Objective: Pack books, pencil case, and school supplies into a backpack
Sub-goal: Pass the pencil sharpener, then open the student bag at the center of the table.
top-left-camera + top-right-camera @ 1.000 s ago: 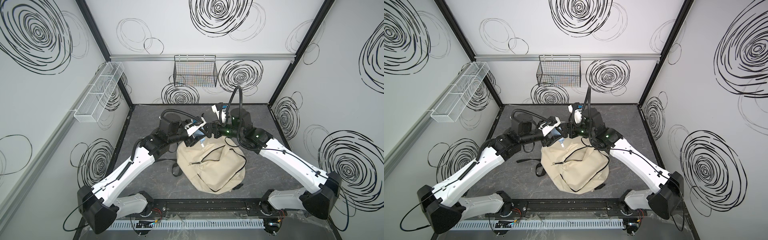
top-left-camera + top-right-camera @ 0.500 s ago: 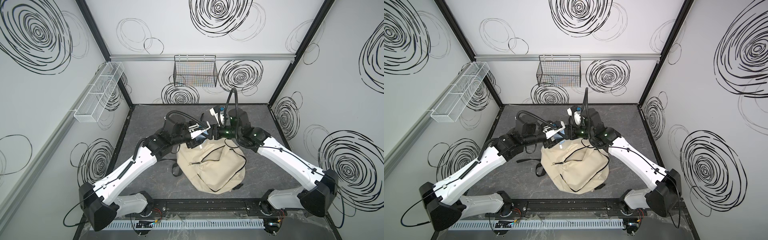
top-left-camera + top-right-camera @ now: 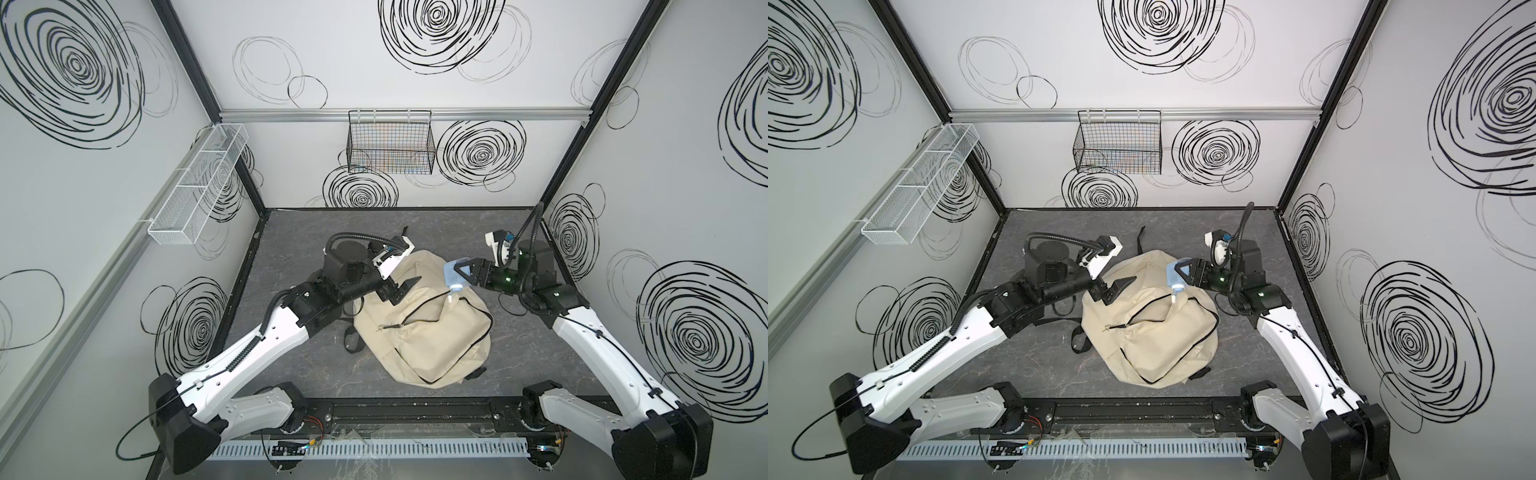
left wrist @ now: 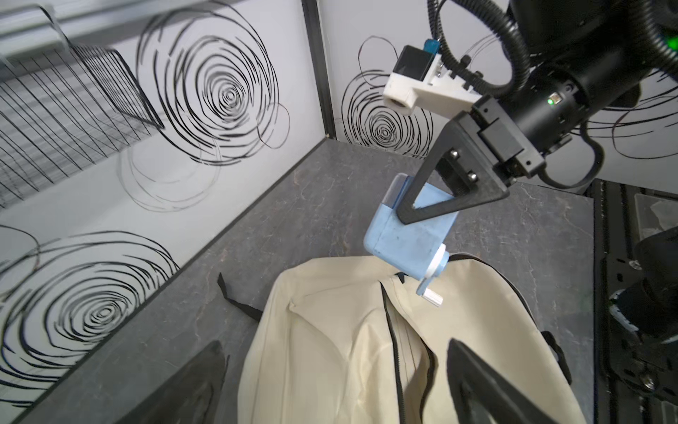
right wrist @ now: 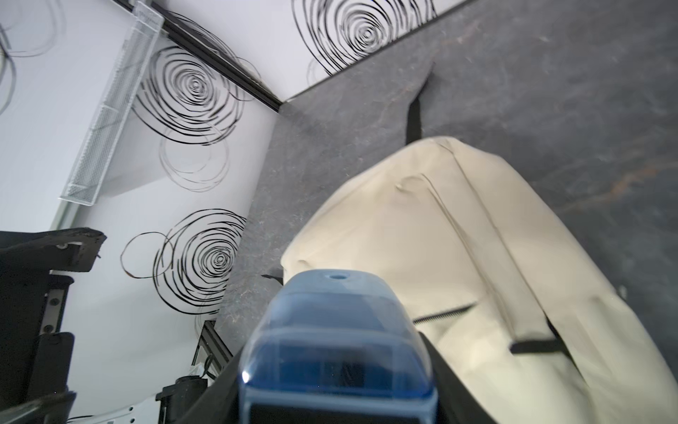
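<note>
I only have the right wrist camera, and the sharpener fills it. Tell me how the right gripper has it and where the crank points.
Observer: The right gripper is shut on the pencil sharpener by its body. The crank handle hangs down over the backpack; I cannot tell if it touches.
Operator: Report the left gripper; I see only a sliver.
Observer: The left gripper is open and empty, over the backpack's near corner.
Operator: Check the zip under the sharpener.
Observer: The left wrist view shows the zip opening narrowly parted, starting just beside the crank.
</note>
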Controlling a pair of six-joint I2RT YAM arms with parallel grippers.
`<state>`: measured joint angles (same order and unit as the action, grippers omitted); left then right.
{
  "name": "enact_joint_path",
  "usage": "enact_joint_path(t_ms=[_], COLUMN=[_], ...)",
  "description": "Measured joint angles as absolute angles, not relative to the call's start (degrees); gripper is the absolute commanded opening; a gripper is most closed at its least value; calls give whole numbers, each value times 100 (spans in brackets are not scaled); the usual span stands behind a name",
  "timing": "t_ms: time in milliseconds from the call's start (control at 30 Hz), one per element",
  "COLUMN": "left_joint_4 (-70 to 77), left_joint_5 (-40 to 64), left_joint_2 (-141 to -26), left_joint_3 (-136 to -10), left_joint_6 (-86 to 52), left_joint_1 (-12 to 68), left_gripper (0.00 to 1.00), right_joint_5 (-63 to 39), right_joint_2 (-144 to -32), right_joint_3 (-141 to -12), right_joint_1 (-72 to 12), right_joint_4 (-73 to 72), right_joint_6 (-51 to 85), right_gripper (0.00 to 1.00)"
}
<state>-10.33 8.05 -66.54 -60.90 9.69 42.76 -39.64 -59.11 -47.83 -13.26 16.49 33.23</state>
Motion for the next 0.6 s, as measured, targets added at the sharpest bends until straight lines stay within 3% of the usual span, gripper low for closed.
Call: enact_joint_path(t_ms=[267, 600], left_joint_4=[-1151, -1347], left_joint_5=[202, -235], left_joint_2=[-7760, -8545], left_joint_3=[-5662, -5690], left_joint_6=[183, -5], left_joint_1=[4766, 5137], left_gripper=[87, 80], right_joint_5=[-4237, -4342], right_joint_2=[-5531, -5312], right_joint_3=[-3533, -2696], right_joint_1=[-1284, -1372], right_joint_4=[1494, 434], right_joint_6=[3603, 4473], right_gripper=[30, 30])
